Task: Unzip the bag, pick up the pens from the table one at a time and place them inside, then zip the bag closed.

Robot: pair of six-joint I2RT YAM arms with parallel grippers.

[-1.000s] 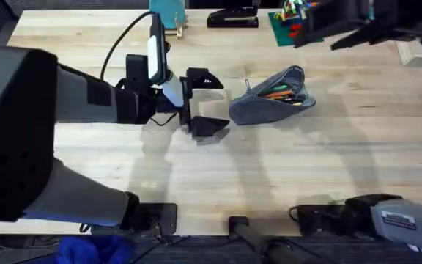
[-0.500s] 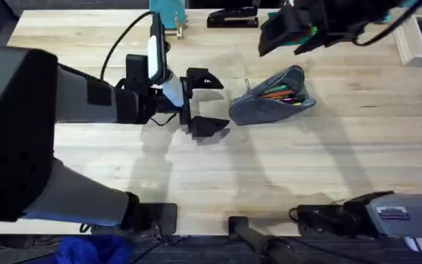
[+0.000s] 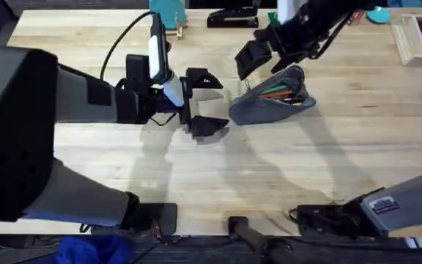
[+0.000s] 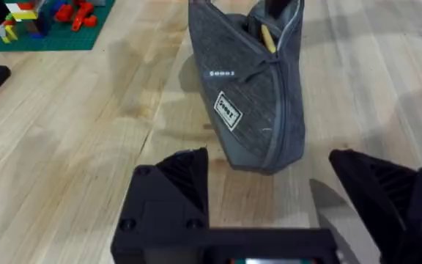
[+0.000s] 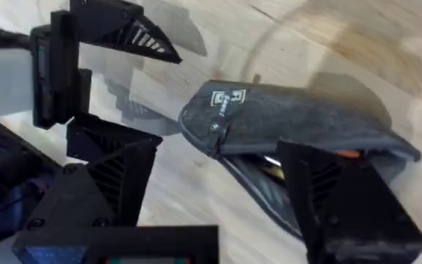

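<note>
bag [image 3: 271, 99] lies mid-table [image 3: 218, 176], zipper open, pens [image 3: 278, 93] inside — orange and green, I think | left gripper [image 3: 206, 103] parked just beside the bag's end, jaws wide, holding nothing | right gripper [image 3: 257, 53] hovers over the bag's far side — I see its fingers spread apart, empty

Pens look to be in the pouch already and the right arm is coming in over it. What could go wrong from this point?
1. The bag is unzipped, pens showing in the mouth; the right gripper, open above its far side, might catch fabric rather than the zipper pull.
2. The left gripper is open beside the bag, not holding it, so a zipping tug could drag the pouch across the table.
</note>
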